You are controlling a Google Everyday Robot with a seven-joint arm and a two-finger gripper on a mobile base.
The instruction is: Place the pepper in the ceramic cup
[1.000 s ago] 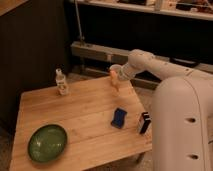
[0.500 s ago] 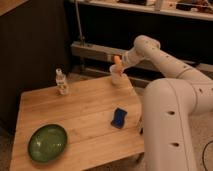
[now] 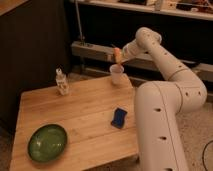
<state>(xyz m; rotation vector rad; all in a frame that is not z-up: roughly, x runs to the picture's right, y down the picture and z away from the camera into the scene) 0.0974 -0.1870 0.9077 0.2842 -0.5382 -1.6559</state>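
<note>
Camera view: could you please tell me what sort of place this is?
Probably a lab or workshop: a wooden table, metal shelving behind, speckled floor. The gripper holds the pepper above the ceramic cup.

Pincer with pepper now farther right, directly above ceramic cup.

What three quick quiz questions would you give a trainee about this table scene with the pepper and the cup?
1. True or false: the pepper already lies inside the cup.
2. Which thing lies nearest the table's front left corner: A bottle, B bowl, C sponge?
3. Where is the gripper?

Key
1. False: it is held above the cup.
2. B.
3. Over the cup at the table's far edge, shut on the pepper.
</note>
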